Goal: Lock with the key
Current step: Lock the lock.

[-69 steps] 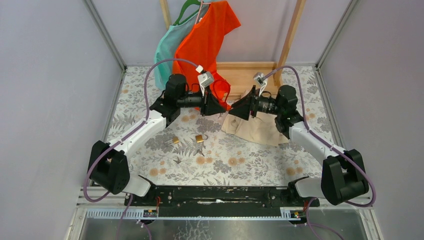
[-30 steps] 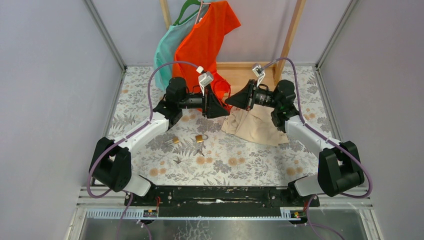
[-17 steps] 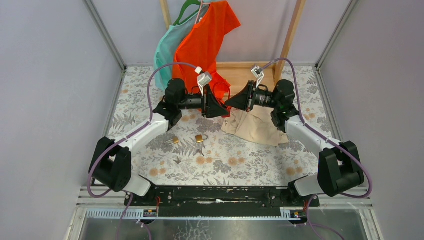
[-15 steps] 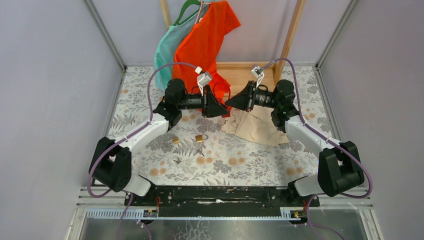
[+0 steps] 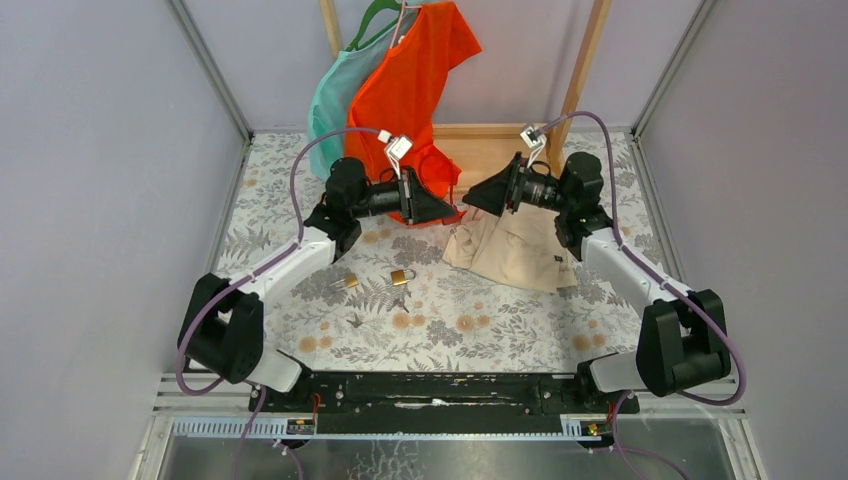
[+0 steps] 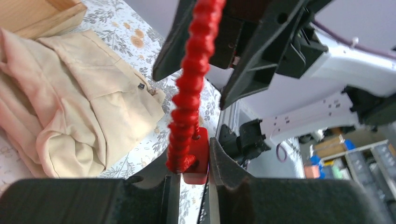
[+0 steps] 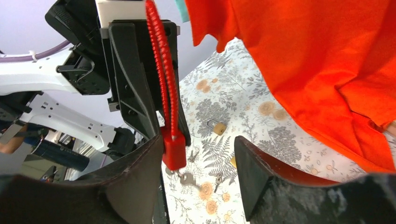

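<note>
A red padlock (image 6: pixel 196 157) with a long red ribbed cable shackle (image 6: pixel 192 70) is held up in the air, and my left gripper (image 6: pixel 190 159) is shut on its body. In the right wrist view the same padlock (image 7: pixel 173 150) has a small grey key (image 7: pixel 187 178) hanging from its underside. My right gripper (image 7: pixel 198 145) stands open just right of the lock, with nothing between its fingers. From above, the left gripper (image 5: pixel 447 209) and the right gripper (image 5: pixel 474 203) face each other in front of the orange shirt.
Two brass padlocks (image 5: pixel 401 275) (image 5: pixel 346 283) and loose keys (image 5: pixel 400 300) lie on the floral table. A beige garment (image 5: pixel 515 250) lies at the right. An orange shirt (image 5: pixel 410 70) and a teal one (image 5: pixel 335 100) hang from a wooden rack (image 5: pixel 580 70).
My right gripper has opened and drawn back to the right, away from the lock. The left gripper has turned at the wrist and tightened on the red padlock.
</note>
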Robot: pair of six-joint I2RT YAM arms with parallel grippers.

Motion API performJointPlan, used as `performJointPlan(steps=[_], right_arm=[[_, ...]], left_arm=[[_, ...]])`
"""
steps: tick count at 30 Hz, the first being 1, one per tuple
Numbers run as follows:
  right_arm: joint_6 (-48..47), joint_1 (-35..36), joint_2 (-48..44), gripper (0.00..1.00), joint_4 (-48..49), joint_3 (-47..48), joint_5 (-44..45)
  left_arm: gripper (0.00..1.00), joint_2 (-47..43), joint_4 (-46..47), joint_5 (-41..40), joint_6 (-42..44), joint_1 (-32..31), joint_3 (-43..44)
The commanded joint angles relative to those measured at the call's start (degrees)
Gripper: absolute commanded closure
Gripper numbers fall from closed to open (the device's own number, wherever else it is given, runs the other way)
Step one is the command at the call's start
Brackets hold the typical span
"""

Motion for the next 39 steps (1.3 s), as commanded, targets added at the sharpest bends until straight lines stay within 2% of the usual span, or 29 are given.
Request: performJointPlan(steps=[1,3,6,10,12,17,22,32,39], right_arm=[[-0.9,-1.0,-2.9,0.34,-2.7,3.4,0.3],[3.1,-1.0,-2.4,0.32,-0.2,2.7,-1.6],[11.0,-0.9,-1.6,0.27,9.2,-0.1,-3.2],[21.0,-0.4,-0.4,0.30,23.0,-3.1,-3.6],[23.4,0.4,-0.4,0.31,26.4,-4.0,-3.7],[24.4,1.4,-0.8,0.31,27.9,-5.6,-3.5],[25.8,2.3,-0.1,0.38,32.5,-7.3,-3.8],[30.6,3.0,2.4,0.57,40.5,-7.4,-3.9],[30.5,3.0,2.2,0.64,41.6,-7.8,-4.5]], left_arm=[[1.00,-0.4,-1.3,-4.5,-9.2,1.0,3.6],[1.00,0.6,-2.2,-3.7,-10.1,1.0,5.4],[1.00,2.5,-1.1,1.2,-8.5,1.2,8.9],[1.00,4.3,0.2,3.9,-10.9,1.6,11.6],[1.00,4.6,3.1,4.1,-13.3,1.6,11.3],[1.00,5.1,13.4,4.6,-18.6,1.6,9.6],[1.00,5.7,24.2,4.2,-24.5,1.6,7.1],[1.00,5.6,26.3,4.0,-24.9,1.6,5.6],[1.00,4.5,26.1,3.5,-24.4,1.7,4.6]])
